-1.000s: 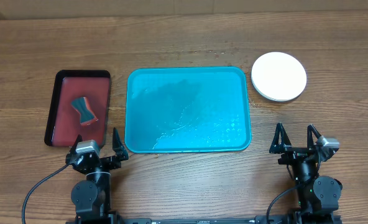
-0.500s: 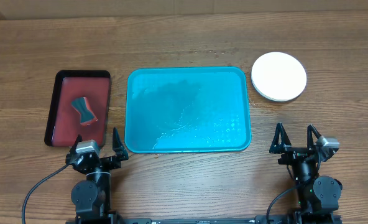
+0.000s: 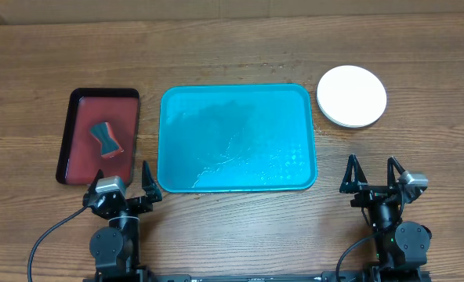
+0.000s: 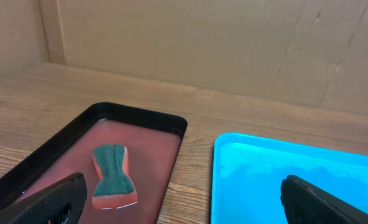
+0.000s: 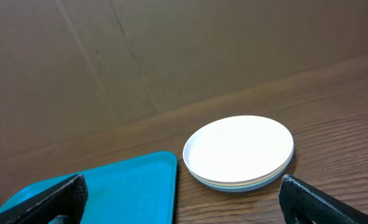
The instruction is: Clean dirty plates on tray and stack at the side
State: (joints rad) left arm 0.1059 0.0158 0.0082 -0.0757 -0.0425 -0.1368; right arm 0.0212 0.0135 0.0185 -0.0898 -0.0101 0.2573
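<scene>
The plates (image 3: 351,95) sit in one stack on the surface (image 3: 240,47), just beside the far right corner of the tray (image 3: 237,138) and not touching it. White is on top. In the right wrist view, thin rims of other plates show under it, one of them yellowish. No red smear shows on the top face. The tray holds no plates and carries only a wet-looking sheen and streaks, so the cleaning and stacking look finished or very nearly so.

These plates look like thin moulded plastic, so they are probably light and stiff and unlikely to break if dropped. They are smooth, and any leftover moisture would make them slippery. They are shallow with a low raised rim, and that rim is the only real purchase. The best hold is a pinch across the near edge, one finger over the lip and one under it. Nested as they are, lifting the top plate could drag the next one with it. A pinch that slides along the rim would probably shove the stack instead of lifting it.

The left tool (image 3: 124,182) hangs near the front edge, its jaws spread wide and holding nothing. It faces the dark red tray (image 3: 99,100), where the sponge (image 3: 106,138) lies. The right tool (image 3: 371,174) is likewise spread and empty, well apart from the stack it faces.
</scene>
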